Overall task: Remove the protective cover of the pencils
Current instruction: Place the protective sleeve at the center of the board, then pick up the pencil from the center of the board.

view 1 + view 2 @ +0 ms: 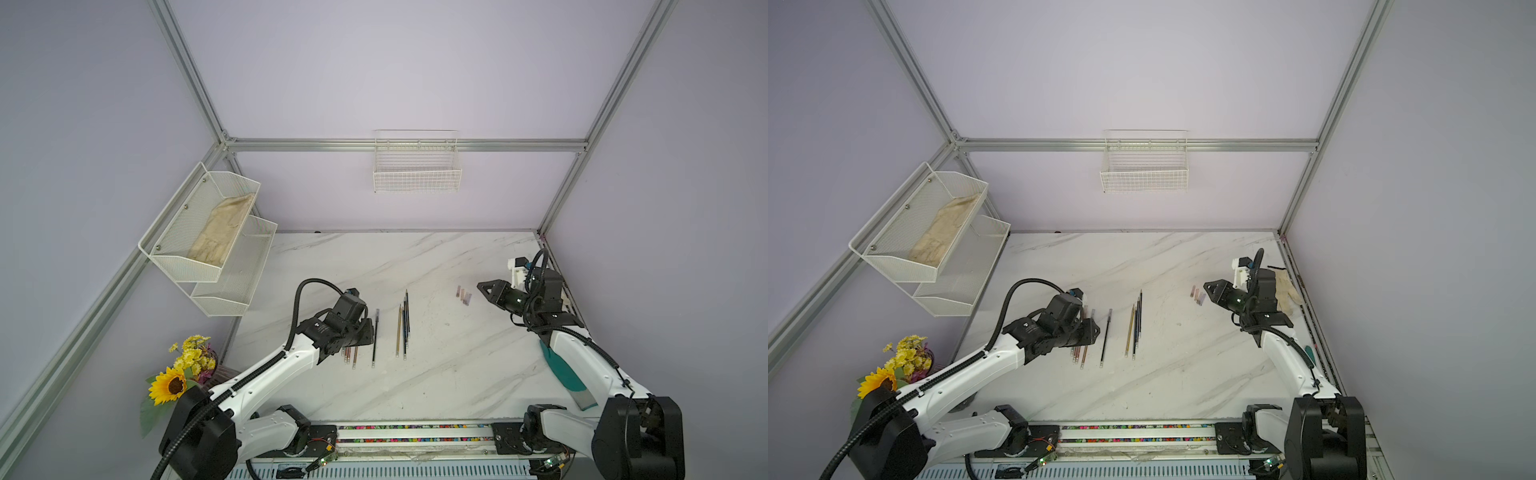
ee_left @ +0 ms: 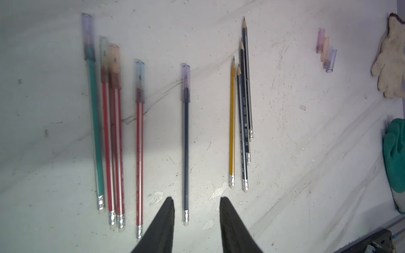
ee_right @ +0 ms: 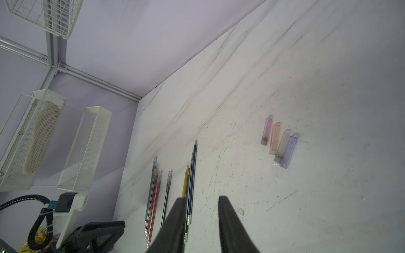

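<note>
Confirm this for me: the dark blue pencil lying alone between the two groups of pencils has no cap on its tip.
Not right. The dark blue pencil has a purple cap over its tip, as the left wrist view shows. It does lie alone, between the capped pencils and the four bare pencils.

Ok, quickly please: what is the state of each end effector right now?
left end effector: open, holding nothing.
right end effector: open, holding nothing.
</note>
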